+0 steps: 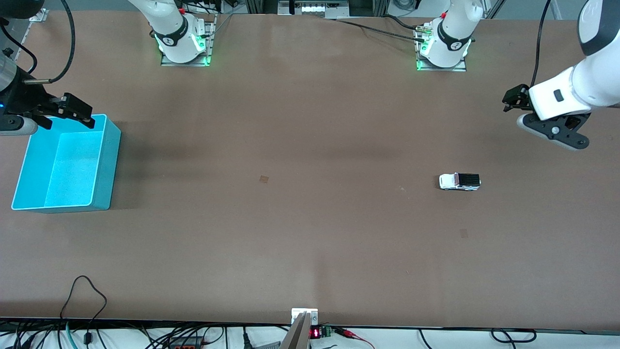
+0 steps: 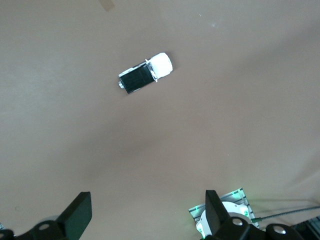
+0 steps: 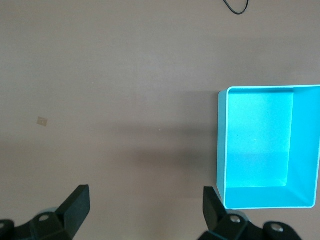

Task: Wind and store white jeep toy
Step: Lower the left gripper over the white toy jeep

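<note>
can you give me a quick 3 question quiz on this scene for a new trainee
1. True or false: the white jeep toy lies inside the turquoise bin.
2. Which arm's end of the table is the jeep nearer? A) left arm's B) right arm's C) dead centre
3. Fill in: the right gripper hangs over the bin's rim with its jaws ____.

Key:
1. False. The jeep stands on the bare table; the bin holds nothing.
2. A. The left gripper, open and holding nothing, hangs over that end, with the jeep below it in the left wrist view.
3. Open; it holds nothing.
</note>
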Tool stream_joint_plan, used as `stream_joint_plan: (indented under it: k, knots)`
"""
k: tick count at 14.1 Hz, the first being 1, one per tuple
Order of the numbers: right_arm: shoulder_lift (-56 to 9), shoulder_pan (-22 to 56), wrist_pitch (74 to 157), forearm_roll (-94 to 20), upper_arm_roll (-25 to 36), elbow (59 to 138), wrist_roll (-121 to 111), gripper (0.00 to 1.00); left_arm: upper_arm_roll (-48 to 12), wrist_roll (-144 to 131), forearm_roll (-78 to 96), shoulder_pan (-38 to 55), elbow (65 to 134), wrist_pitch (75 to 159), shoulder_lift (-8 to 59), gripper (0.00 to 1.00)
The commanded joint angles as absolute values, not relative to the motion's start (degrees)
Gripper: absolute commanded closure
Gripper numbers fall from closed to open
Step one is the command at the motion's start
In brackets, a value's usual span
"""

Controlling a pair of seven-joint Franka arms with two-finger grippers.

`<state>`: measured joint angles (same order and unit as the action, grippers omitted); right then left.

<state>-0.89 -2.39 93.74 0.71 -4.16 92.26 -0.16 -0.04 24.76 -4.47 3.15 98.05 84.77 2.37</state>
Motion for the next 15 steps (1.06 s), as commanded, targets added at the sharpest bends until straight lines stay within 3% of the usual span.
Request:
stream_joint_plan:
  k: [1,5,15]
  knots:
    - [-1.0,-2.4,92.6,-0.1,-4.0,90.8,-0.7,0.00,0.1,30.3,-3.7,2.6,99.6,87.1,5.0,0.00]
    - [-1.2,-2.0,92.6,-0.1,-4.2,90.9,-0.6,0.00,-0.1,33.8,-4.0,2.6,109.7,100.5,4.2,0.00]
    - [-1.5,-1.9,92.6,-0.1,-4.4,91.0,-0.6,0.00,-0.4,55.3,-7.6,2.7,126.0,127.2,5.8,0.00]
